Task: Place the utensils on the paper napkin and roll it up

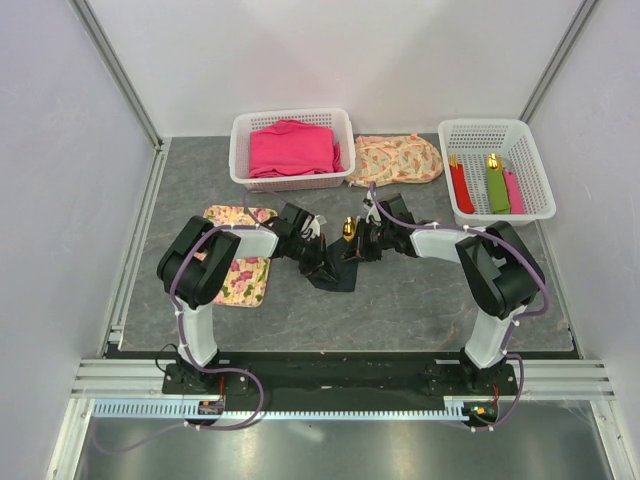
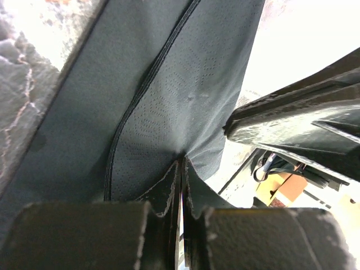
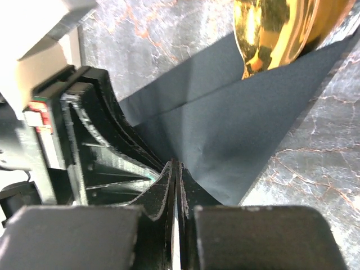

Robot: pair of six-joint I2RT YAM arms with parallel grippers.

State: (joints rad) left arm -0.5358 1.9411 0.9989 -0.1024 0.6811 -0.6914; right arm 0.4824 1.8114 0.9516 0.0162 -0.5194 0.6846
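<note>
The grey marbled tabletop [image 1: 400, 300] lies open on the near side of both sets of fingers, and also out past the right fingers toward the wall. Far beyond the fingers, along the back edge, stand two white baskets. The left basket [image 1: 240, 150] holds a pink cloth [image 1: 290, 148]. The right basket [image 1: 540, 190] holds red, green and pink napkin rolls [image 1: 485, 185]. A floral cloth [image 1: 395, 158] lies between the two baskets, just beyond the right fingers. A floral mat [image 1: 245, 280] sits behind the left fingers, partly under that arm.

The paper napkin [image 1: 335, 275] is bunched between the two sets of fingers at mid-tabletop. Its loose part trails toward the near edge.

The left fingers [image 2: 173, 183] are clenched on a smooth part of the napkin. From the pinch the sheet rises away in a taut fold, with a dark seam line running up it. The right fingers [image 3: 170, 177] are also pressed together on the sheet, grasping one edge. From there the black paper fans out flat to a straight edge against the bare tabletop on their right.

Of the utensils [image 3: 281, 34], only a shiny gold head is visible. It lies on the napkin straight ahead of the right fingers.

The overhead view shows how close the two arms meet, nearly tip to tip, but not the grips. The wrist views show the pinches and the paper's dotted embossing, and each catches the other arm's black fingers close alongside. The left wrist view shows no gold.
</note>
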